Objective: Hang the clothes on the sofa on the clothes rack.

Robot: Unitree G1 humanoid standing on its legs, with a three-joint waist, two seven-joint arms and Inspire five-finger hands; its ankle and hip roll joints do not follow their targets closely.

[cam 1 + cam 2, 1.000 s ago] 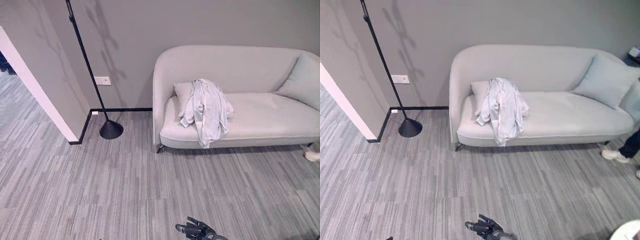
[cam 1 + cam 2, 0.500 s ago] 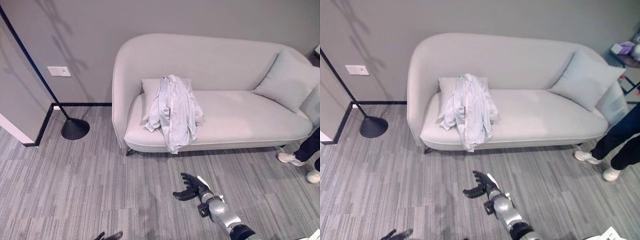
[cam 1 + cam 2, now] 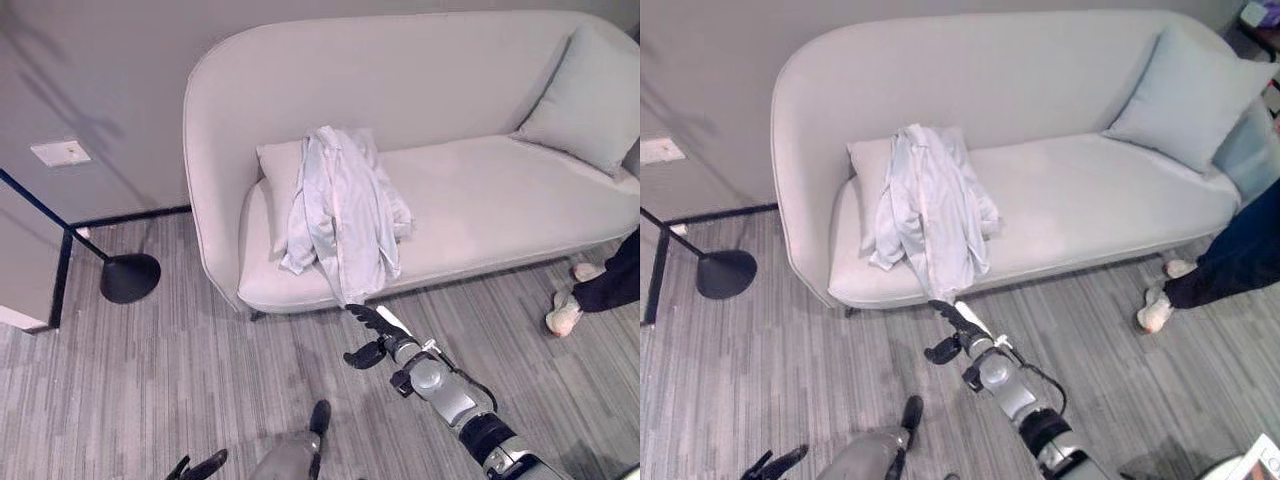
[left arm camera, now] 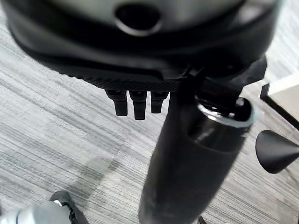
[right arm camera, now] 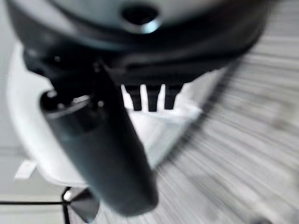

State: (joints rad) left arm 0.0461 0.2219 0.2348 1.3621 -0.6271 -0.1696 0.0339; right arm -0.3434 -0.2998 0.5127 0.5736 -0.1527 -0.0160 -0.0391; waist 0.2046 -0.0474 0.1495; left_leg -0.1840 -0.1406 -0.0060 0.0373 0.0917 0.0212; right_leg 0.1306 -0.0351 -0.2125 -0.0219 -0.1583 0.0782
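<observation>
A pale grey shirt (image 3: 342, 215) lies crumpled over the left end of a light grey sofa (image 3: 470, 190), draped across a small seat cushion (image 3: 278, 170) and spilling down over the seat's front edge, its lowest tail hanging just above the floor. The right hand (image 3: 372, 335) reaches in from the 5 o'clock corner of the head views and hovers over the grey striped carpet (image 3: 150, 380) just below that hanging tail, near it but not touching; its fingers are spread wide and relaxed and it holds nothing, with the thumb standing apart in the right wrist view. The left hand (image 3: 200, 467) shows at the 7 o'clock edge of the head views, low over the carpet, fingers loosely extended and empty; its own wrist view shows the short fingertips (image 4: 134, 103) straight above the floor. At the sofa's right end, toward 2 o'clock, a larger throw cushion (image 3: 590, 100) leans against the backrest. At 9 o'clock, the round black base of the clothes rack (image 3: 130, 277) stands on the carpet beside the wall, its thin pole slanting off the left edge. A person's dark trouser leg and white shoe (image 3: 563, 315) stand at 3 o'clock, just in front of the sofa.
</observation>
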